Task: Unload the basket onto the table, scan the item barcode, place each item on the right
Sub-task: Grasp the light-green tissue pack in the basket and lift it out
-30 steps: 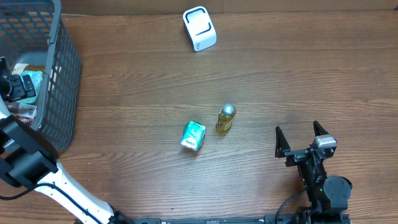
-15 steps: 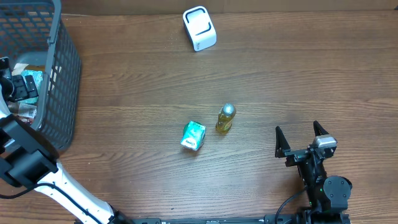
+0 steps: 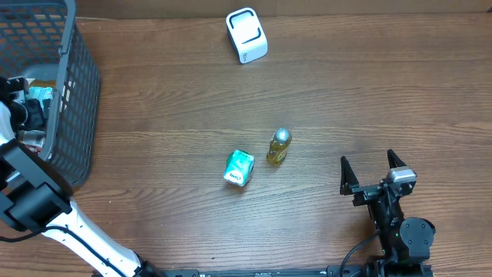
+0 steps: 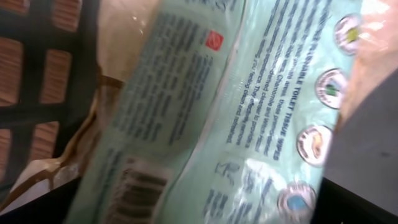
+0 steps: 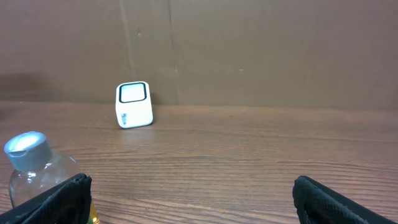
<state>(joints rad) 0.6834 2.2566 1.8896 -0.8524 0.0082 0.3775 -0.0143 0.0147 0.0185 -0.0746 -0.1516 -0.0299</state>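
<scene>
Wipes pack (image 4: 205, 112): in basket (image 3: 77, 85), upper left of overhead frame, close under left gripper (image 3: 17, 114); fingers spread wide, nothing clamped. Judged light, soft, slick film. Grip across narrow width, clear of barcode (image 4: 140, 186). Right gripper (image 3: 372, 171): lower right, wide, empty.

The brown wood-grain table (image 3: 154, 115) looks matt and finely streaked. The dark grey lattice basket (image 3: 77, 85) is hard plastic. Inside the basket, the pale green wipes pack (image 4: 205, 124) is glossy, creased film (print blurred). Well apart from the basket, the white rounded scanner box (image 3: 246, 35) is smooth plastic, and the clear yellow-filled bottle (image 3: 279, 146) shines.
</scene>
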